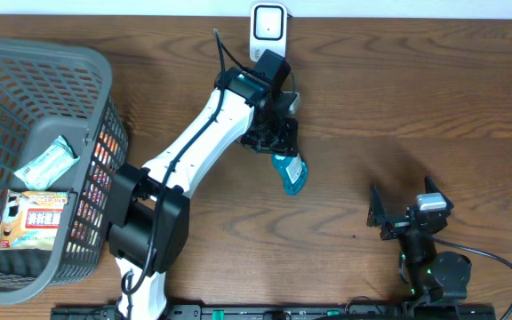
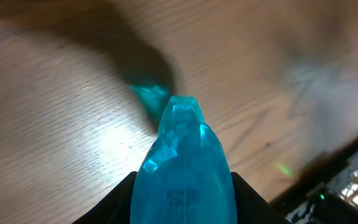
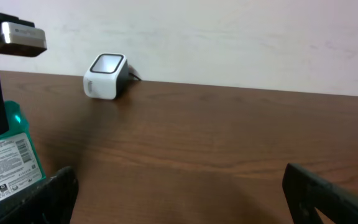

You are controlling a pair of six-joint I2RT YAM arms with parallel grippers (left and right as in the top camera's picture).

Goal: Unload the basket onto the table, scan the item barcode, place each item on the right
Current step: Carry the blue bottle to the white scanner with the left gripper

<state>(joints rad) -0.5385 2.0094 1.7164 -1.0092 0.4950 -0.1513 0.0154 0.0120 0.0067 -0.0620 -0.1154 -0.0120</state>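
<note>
The left gripper [image 1: 272, 138] is clamping a teal bottle [image 1: 290, 173], and its dark fingers [image 2: 120, 200] are pressing on both sides of the bottle's body, as the left wrist view is showing. The bottle is hanging from the gripper with its wider end pointing toward the near side of the table [image 1: 434, 107]. Under it, a dark shadow and a small teal glint are lying on the wood, so the bottle is seeming to be off the surface, though I cannot tell this for sure. In the right wrist view, a white label on the bottle is facing that camera; the print on it is too small to read. The white scanner [image 1: 268, 22] is standing at the far edge of the table, just in front of the pale wall, and the bottle is hanging in front of it on the robot's side but apart from it. The left arm is reaching across the middle of the table from its base at the near edge. The right gripper [image 1: 396, 218] is hovering at the near right side, well apart from the bottle, with its fingers spread wide and nothing between them. At the left, a grey basket [image 1: 92, 107] is holding a pale green packet [image 1: 50, 160] and a printed snack bag [image 1: 34, 220].
</note>
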